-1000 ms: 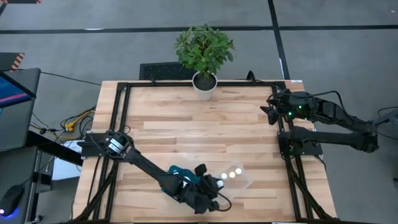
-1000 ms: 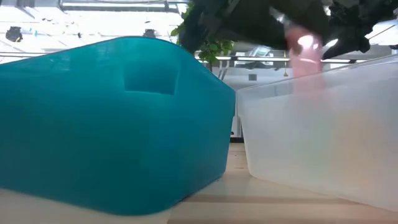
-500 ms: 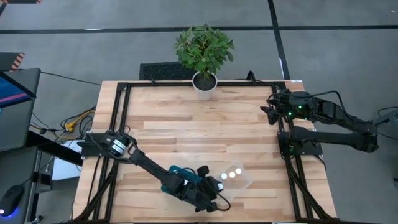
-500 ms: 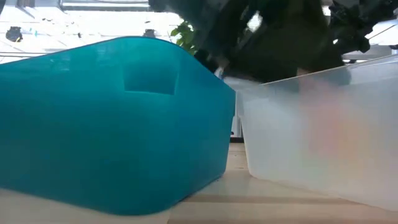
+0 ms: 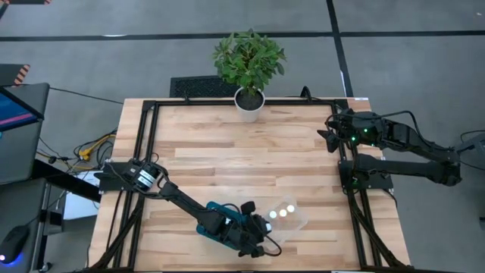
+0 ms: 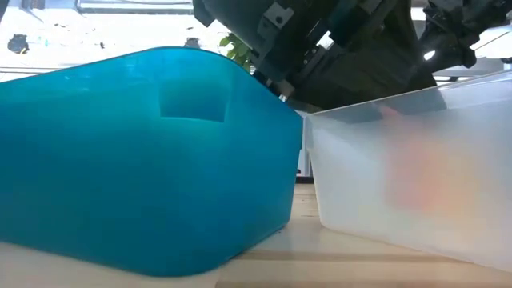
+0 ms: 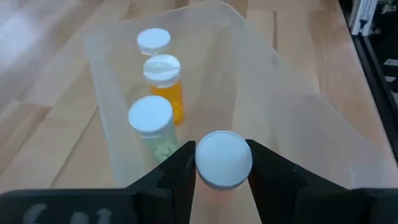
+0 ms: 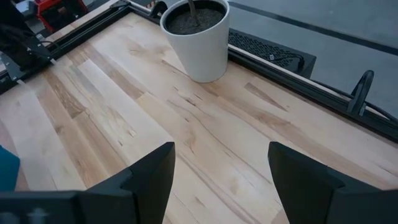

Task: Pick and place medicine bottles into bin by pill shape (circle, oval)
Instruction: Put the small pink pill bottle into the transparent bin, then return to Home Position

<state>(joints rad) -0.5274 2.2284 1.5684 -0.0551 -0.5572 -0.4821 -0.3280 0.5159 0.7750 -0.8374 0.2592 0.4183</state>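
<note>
Where planks run pale, table point(image 5: 227, 152) bears plant point(image 5: 248, 64)

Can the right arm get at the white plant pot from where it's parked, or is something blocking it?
Probably yes. The right gripper hangs open at the table's right edge, and its wrist view shows only bare wooden tabletop between its fingers and the white plant pot. The left gripper is busy far off.

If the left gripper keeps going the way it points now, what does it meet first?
Probably the clear bin's floor. The left gripper points down into it, holding a white-capped bottle beside three bottles already inside; depth is unclear.
</note>
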